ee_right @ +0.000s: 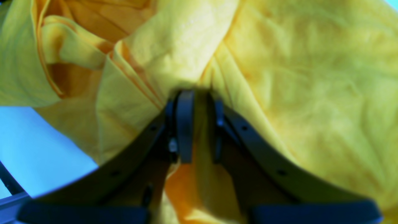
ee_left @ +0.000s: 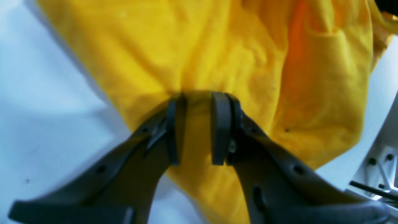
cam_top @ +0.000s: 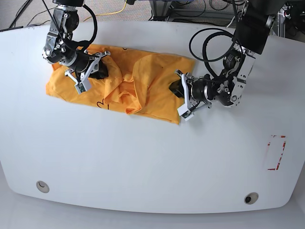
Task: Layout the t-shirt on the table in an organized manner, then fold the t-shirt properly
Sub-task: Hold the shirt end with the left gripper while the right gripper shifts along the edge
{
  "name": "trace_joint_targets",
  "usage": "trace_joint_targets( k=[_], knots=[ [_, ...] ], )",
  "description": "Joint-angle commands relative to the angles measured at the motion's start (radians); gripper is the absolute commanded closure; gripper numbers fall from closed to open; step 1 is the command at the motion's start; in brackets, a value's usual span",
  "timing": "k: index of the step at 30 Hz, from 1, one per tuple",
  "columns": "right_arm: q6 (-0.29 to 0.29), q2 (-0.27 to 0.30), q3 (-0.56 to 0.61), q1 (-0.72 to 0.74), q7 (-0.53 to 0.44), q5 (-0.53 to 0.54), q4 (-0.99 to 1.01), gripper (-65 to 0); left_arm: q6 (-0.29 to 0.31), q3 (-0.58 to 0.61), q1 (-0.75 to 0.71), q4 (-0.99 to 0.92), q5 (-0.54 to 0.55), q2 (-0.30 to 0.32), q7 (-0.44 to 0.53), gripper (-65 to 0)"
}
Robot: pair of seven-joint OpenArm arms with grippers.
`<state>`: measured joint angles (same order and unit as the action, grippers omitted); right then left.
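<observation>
The orange-yellow t-shirt (cam_top: 143, 86) lies bunched and wrinkled on the far left half of the white table (cam_top: 143, 157). A thin black line print (cam_top: 101, 102) shows near its front edge. My left gripper (cam_top: 175, 88) sits at the shirt's right edge. In the left wrist view its pads (ee_left: 196, 96) pinch a fold of the t-shirt (ee_left: 217, 46) above the table (ee_left: 37, 93). My right gripper (cam_top: 101, 71) hovers over the shirt's left part. In the right wrist view it (ee_right: 199, 93) is closed narrowly above the t-shirt (ee_right: 311, 77).
A red tape outline (cam_top: 276, 152) marks the table's right side. Two round grey grommets (cam_top: 42, 186) (cam_top: 251, 197) sit near the front edge. Cables (cam_top: 114, 12) run on the floor behind the table. A white metal frame (ee_left: 382, 146) shows beside the left arm.
</observation>
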<state>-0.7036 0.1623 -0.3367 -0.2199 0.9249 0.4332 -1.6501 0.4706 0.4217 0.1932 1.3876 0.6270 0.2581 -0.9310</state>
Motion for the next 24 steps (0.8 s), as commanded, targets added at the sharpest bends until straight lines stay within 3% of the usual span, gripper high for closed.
trace_joint_targets(
  k=[1,6,8,15,21,24],
  knots=[
    [0.005,0.007,-0.020,0.003,0.035,-0.015,-0.078,-16.6,-0.002,-0.004,0.012,-0.006,-0.045,0.004,-0.004,-12.1],
    [0.005,-0.039,-0.068,0.009,0.115,-0.015,-0.232,-30.9,0.000,-0.002,0.010,-0.026,-0.071,0.004,-0.004,-12.1],
    [0.005,-0.066,-0.115,0.033,0.165,-0.015,-0.318,-40.9,0.000,-0.004,-0.007,-0.026,-0.075,0.004,-0.004,-12.1],
    [0.005,-0.094,-0.309,0.130,0.336,-0.003,-0.368,-63.1,0.000,-0.007,-0.016,-0.024,-0.077,0.019,-0.006,-12.1],
    [0.005,-0.086,-0.562,0.192,0.438,0.069,-0.310,-65.0,0.000,-0.007,-0.016,-0.024,-0.072,0.050,-0.006,-12.1],
    [0.005,-0.036,-0.618,0.204,0.468,0.095,-0.261,-65.0,0.001,-0.007,-0.018,-0.024,-0.072,0.057,-0.006,-12.1]
  ],
)
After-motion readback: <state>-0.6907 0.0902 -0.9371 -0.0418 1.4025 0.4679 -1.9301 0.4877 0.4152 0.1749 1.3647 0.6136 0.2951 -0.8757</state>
